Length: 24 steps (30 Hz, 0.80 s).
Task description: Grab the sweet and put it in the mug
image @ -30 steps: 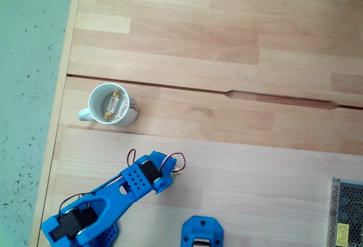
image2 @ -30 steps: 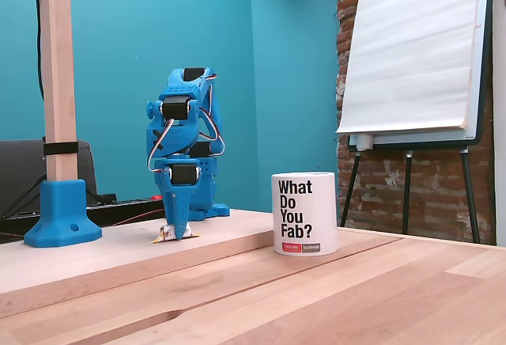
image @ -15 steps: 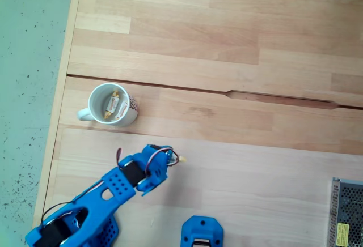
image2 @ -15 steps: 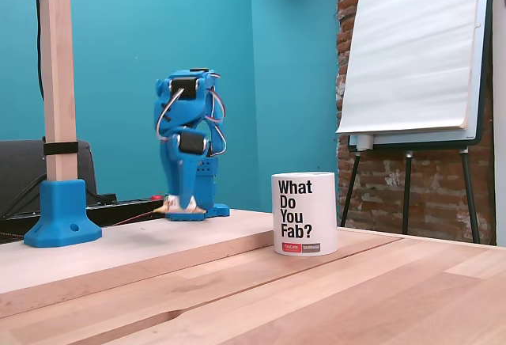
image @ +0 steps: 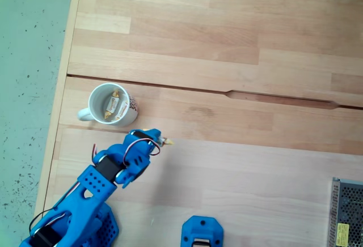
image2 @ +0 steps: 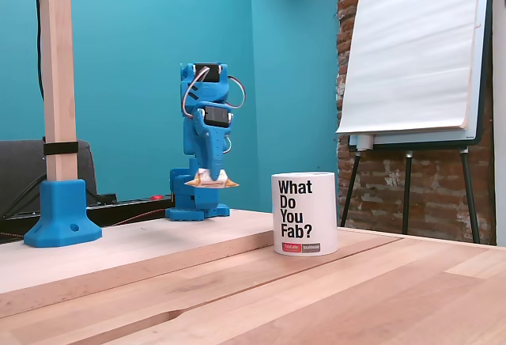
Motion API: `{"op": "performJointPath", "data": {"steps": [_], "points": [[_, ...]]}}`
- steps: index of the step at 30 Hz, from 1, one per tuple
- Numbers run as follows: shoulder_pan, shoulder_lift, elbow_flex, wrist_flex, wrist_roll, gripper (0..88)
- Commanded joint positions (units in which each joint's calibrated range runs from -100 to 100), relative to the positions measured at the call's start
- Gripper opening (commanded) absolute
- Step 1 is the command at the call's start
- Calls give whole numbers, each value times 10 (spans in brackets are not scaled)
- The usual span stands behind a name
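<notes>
- The blue arm's fingers (image2: 207, 172) are clamped on a sweet (image2: 211, 180), which hangs clear of the tabletop (image2: 332, 297) in a fixed view; its gold twisted ends stick out to either side of the tips.
- In a fixed view from above, that sweet (image: 166, 141) pokes out past the fingers (image: 157, 138), just beside the mug (image: 129, 113) and lower right of its rim, not over the mouth.
- The mug stands near the tabletop's left edge (image: 61, 105), handle pointing to that edge; another sweet (image: 113, 105) lies inside it.
- In a fixed view from the side the mug (image2: 304, 213) shows black lettering and stands to the right of the held sweet, its rim about level with it.
- A blue clamp base (image2: 62, 212) with a wooden post stands at the left; a flip chart (image2: 415, 52) stands behind the tabletop at the right.
- A metal mesh box (image: 346, 213) sits at the tabletop's lower right corner, well apart.
</notes>
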Motion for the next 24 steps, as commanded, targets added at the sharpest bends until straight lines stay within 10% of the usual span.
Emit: {"op": "performJointPath", "data": {"steps": [1,24], "points": [[-37,-28,-42,-4,-52,0],[-201,-56,-111,-7,-120,0]]}}
